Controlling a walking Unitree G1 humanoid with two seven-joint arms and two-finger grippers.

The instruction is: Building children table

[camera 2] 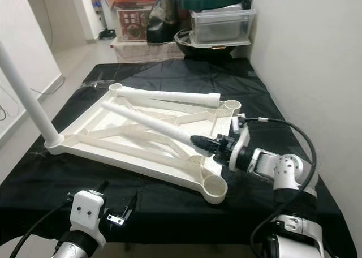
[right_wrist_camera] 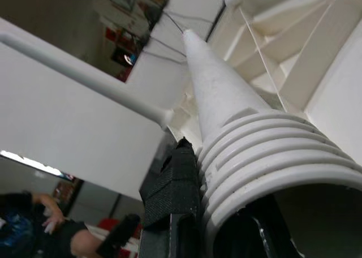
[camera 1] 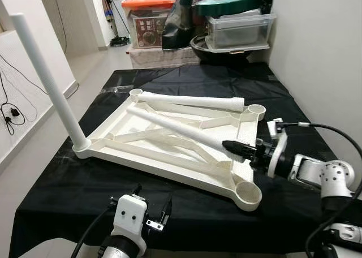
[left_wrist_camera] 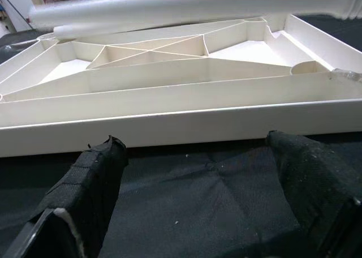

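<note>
A: right gripper [camera 1: 236, 149]?
B: clamped on leg [camera 1: 181, 130] threaded end; leg is held above top [camera 1: 113, 134], pointing 10 o'clock.
A: left gripper [left_wrist_camera: 198, 173]?
B: fingers apart; low at 6 o'clock, near top's edge; holding nothing.

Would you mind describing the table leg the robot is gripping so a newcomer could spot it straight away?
On the black-covered table lies an upside-down white tabletop. Three white legs are there: one upright in a corner socket, one lying along the far edge, and the held leg, raised diagonally above the ribs. Its ridged end sits between the right gripper fingers.
</note>
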